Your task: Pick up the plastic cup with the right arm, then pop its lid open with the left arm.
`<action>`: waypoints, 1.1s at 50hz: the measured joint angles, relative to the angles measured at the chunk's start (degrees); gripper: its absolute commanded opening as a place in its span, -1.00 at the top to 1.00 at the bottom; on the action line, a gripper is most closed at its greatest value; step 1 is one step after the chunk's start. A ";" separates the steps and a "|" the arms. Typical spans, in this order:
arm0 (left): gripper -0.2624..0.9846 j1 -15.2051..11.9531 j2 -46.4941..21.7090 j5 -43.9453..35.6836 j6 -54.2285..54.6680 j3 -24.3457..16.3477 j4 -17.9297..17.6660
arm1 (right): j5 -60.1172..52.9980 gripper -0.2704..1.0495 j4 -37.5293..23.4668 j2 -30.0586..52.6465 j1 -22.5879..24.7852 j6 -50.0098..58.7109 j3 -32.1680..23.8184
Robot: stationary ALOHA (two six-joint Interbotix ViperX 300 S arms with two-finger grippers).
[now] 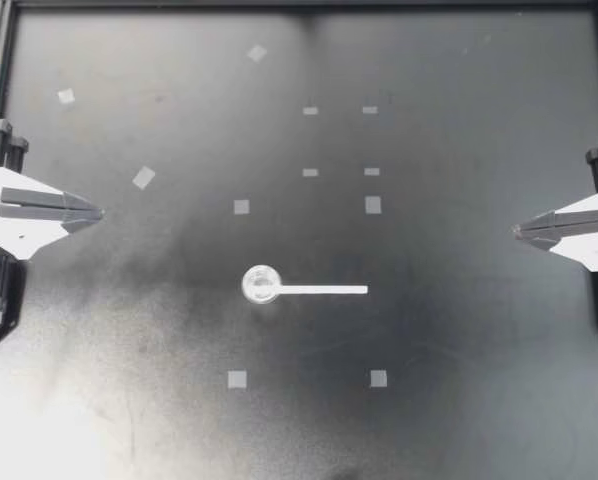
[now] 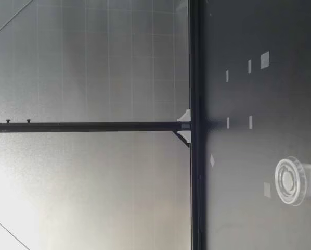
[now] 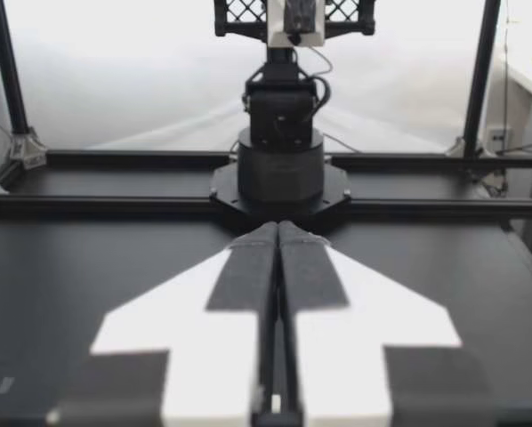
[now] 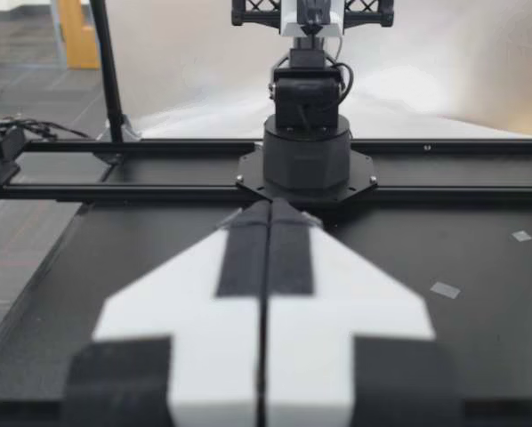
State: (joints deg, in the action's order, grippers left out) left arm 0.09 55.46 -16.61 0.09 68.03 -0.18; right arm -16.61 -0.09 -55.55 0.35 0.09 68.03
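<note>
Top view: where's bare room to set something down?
Bare table stretches between the cup and the left gripper, and between the white strip and the right gripper. Only the middle is taken, by the cup, strip and tape squares.

Hard glare bleaches the table (image 1: 49,430) on my left side. The clear lidded cup glints. Both wrist views are backlit and hazy.

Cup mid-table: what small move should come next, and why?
Probably open my right end effector and ease it toward the cup: the white strip beside it points that way, and both it and my left end effector sit shut, far off at the sides.
</note>
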 measured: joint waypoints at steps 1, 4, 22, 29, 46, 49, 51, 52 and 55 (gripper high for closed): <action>0.67 0.00 0.00 0.18 0.00 0.00 0.09 | 0.00 0.62 0.00 0.00 0.00 0.00 0.00; 0.79 0.35 0.09 2.37 -0.09 -0.70 0.09 | 0.26 0.75 0.00 0.18 0.00 0.00 -1.05; 0.80 0.88 -18.19 16.52 0.53 -12.57 -0.18 | 2.64 0.76 -0.09 22.41 0.00 0.70 -8.17; 0.80 0.79 -26.81 7.82 0.44 -10.81 -0.18 | -13.89 0.65 -0.09 34.63 0.00 1.05 -5.01; 0.80 0.88 -41.31 -2.64 0.53 -8.61 -0.44 | -25.22 -0.39 -0.18 58.27 0.00 4.75 -10.02; 0.80 0.88 -42.89 -3.16 0.62 -8.26 -0.97 | -25.22 -0.39 -0.18 61.35 0.00 5.19 -11.51; 0.80 0.88 -43.77 -3.60 0.53 -7.91 -1.05 | -25.22 -0.38 -0.18 63.19 0.00 5.36 -12.48; 0.80 0.88 -44.21 -3.87 0.53 -7.82 -1.14 | -25.22 -0.38 -0.09 63.98 0.00 5.36 -12.92; 0.80 0.88 -45.62 -4.66 0.53 -7.65 -1.32 | -25.22 -0.38 0.00 66.36 0.00 5.45 -14.33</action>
State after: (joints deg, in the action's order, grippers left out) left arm 0.97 9.84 -21.27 0.62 60.38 -1.49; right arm -41.84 -0.09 10.81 0.35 5.54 53.70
